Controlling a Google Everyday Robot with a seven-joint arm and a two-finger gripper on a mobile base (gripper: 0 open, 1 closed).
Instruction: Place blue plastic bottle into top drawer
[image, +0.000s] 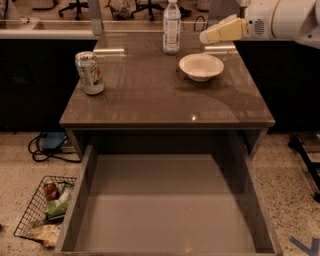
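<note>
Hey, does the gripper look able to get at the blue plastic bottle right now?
Probably yes. The gripper hovers just right of the blue plastic bottle with nothing between them; the white bowl sits nearer the camera, and the can stands far left.

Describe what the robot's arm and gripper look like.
The gripper, just right of the blue plastic bottle, is pale cream-yellow and tapers to a wedge. The arm behind it is white and rounded, with a small dark grille. No cables show.
</note>
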